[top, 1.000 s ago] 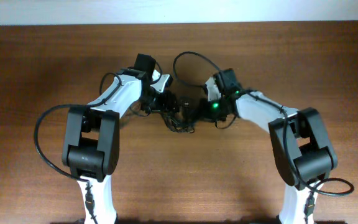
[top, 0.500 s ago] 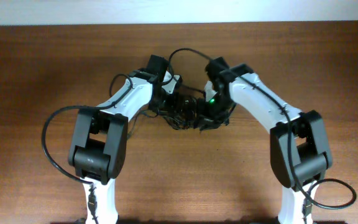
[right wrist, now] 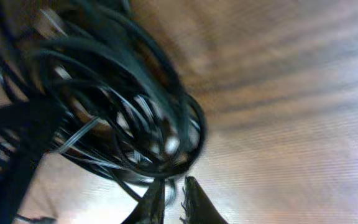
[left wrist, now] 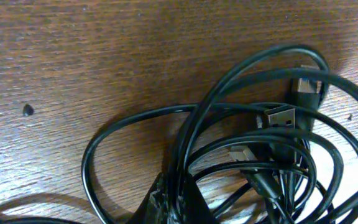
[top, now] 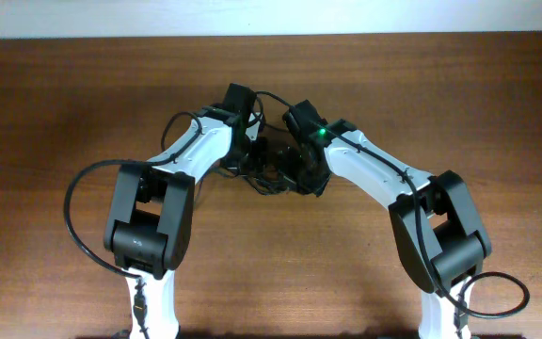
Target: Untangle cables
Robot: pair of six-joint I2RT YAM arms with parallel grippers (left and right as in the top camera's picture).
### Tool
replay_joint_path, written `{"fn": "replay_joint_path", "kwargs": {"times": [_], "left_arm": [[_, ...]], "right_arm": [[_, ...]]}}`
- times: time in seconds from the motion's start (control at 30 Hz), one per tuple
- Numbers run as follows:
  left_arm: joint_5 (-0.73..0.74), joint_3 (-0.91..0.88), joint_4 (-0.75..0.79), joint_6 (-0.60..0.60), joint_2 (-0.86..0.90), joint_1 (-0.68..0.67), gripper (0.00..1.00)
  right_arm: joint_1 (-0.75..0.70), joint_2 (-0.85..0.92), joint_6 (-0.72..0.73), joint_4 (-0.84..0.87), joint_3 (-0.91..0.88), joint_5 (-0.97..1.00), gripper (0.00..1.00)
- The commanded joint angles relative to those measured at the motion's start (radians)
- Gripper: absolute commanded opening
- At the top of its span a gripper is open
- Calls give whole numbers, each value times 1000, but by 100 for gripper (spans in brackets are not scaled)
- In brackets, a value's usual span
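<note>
Overhead, cables: the cables (top: 273, 175) are being kept as one dark knot at the middle of the table (top: 64, 104), a little toward its far edge.
Overhead, arms: the left gripper (top: 255, 158) and the right gripper (top: 301, 172) are being pressed into that knot over the table's middle; how the jaws stand is being hidden by the wrists.
Left wrist, grip: a few strands are being pinched by the clenched left gripper (left wrist: 173, 202), low against the table; a metal plug (left wrist: 283, 116) is being cradled among the loops.
Left wrist, risk: with loops being crossed over the pinched strands, the knot is probably being set up to tighten under any pull.
Right wrist, grip: the view is being blurred; whether the near-touching fingertips (right wrist: 194, 198) are being clamped on a strand cannot be told.
Right wrist, risk: without a sure hold, the whole bundle is being left free to drag across the table.
</note>
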Motion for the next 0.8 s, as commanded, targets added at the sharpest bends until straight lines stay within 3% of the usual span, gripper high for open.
{"fn": "replay_joint_path", "kwargs": {"times": [0.0,0.2,0.3,0.37,0.43,0.53,0.77], "left_arm": [[12,-9,-21,-4,14,2,0],[13,-8,-20,-2,14,2,0],[12,-9,-20,-2,14,2,0],[12,-9,-17,-2,14,2,0],[12,-9,-16,-2,14,2,0],[12,-8,-16,-2,14,2,0],[12,-9,-16,-2,14,2,1]], "right_arm": [[-23,-4,10,76,-3,33,12],[-38,-4,5,175,-3,84,18],[-47,-4,-196,180,-3,134,22],[-71,-5,-409,198,5,-44,28],[-97,-5,-478,270,9,-246,31],[-126,-5,-481,409,9,-445,33],[-111,-4,-481,378,9,-437,37]]}}
